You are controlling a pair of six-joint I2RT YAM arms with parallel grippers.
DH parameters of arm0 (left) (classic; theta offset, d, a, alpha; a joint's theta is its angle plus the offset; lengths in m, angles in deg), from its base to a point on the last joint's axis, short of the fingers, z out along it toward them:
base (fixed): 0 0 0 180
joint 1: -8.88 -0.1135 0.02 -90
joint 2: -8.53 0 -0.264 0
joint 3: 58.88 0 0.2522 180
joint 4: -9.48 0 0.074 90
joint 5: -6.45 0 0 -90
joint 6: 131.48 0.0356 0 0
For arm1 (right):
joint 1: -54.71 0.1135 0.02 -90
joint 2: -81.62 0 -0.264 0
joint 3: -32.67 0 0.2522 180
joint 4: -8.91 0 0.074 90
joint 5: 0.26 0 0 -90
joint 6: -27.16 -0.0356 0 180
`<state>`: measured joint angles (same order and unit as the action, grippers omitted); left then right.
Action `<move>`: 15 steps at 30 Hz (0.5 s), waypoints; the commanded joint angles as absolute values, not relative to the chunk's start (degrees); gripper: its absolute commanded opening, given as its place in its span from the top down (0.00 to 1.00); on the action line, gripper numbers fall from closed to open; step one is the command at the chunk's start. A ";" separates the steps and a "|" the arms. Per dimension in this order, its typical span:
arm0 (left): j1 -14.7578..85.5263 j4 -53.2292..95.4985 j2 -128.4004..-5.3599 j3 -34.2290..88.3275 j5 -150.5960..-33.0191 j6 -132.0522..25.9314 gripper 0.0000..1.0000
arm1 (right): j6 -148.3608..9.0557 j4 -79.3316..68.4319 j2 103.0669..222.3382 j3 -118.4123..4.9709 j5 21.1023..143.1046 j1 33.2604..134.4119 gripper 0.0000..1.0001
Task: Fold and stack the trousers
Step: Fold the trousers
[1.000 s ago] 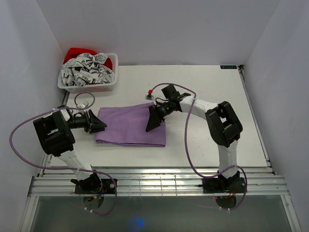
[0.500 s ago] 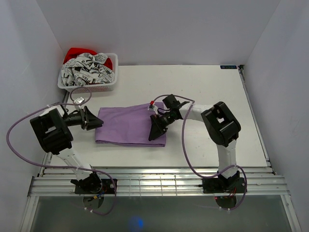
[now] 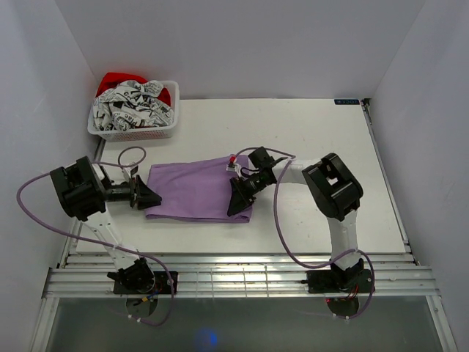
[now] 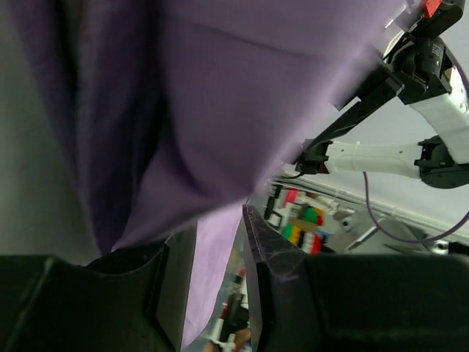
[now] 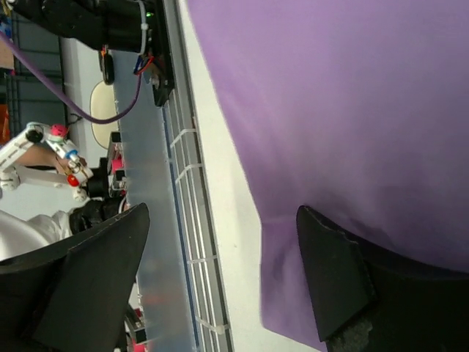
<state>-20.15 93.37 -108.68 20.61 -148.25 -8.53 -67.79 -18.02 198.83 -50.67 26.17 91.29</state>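
The lilac trousers (image 3: 194, 192) lie folded into a flat rectangle at mid-table. My left gripper (image 3: 150, 198) is at their left edge. In the left wrist view (image 4: 220, 220) its jaws stand close together with a fold of the trousers (image 4: 220, 88) between them. My right gripper (image 3: 238, 199) hovers wide open over the trousers' front right corner. In the right wrist view (image 5: 223, 213) one finger is above the purple cloth (image 5: 352, 95) and the other is above the table's near edge. No waistband shows.
A white basket (image 3: 132, 133) heaped with black-and-white patterned cloth and a red garment (image 3: 117, 77) stands at the back left corner. White walls close three sides. The metal rail (image 3: 242, 271) runs along the near edge. Bare white tabletop (image 3: 330, 161) lies right of the trousers.
My left gripper slid to the trousers' left edge and its jaws narrowed onto the cloth. My right gripper moved down from over the trousers' right part toward the front right corner, still open.
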 commanded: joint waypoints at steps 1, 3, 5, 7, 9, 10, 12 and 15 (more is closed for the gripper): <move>-20.29 85.66 -110.91 17.29 -147.53 -12.37 0.59 | -65.21 -18.30 201.50 -49.47 29.88 87.42 0.16; -20.29 81.87 -111.36 15.97 -146.22 -13.97 0.59 | -64.16 -19.87 202.03 -49.55 30.50 86.27 0.19; -20.29 81.68 -110.75 16.14 -145.77 -13.71 0.59 | -60.23 -24.08 201.33 -50.69 30.07 85.65 0.20; -20.29 84.74 -109.43 17.89 -146.73 -9.78 0.58 | -56.53 -27.43 200.02 -53.49 27.71 85.82 0.21; -20.21 88.00 -106.37 20.52 -149.89 -5.99 0.56 | -54.84 -28.23 197.03 -55.69 26.03 85.74 0.22; -20.29 90.71 -105.39 21.40 -151.30 -4.49 0.56 | -54.84 -27.97 196.15 -57.18 25.50 85.65 0.22; -20.12 92.75 -103.02 22.99 -155.85 -0.71 0.56 | -58.51 -23.86 194.56 -61.58 24.01 85.56 0.23; -19.59 94.25 -101.78 25.54 -162.44 1.14 0.55 | -69.72 -10.38 194.03 -64.49 23.48 85.30 0.23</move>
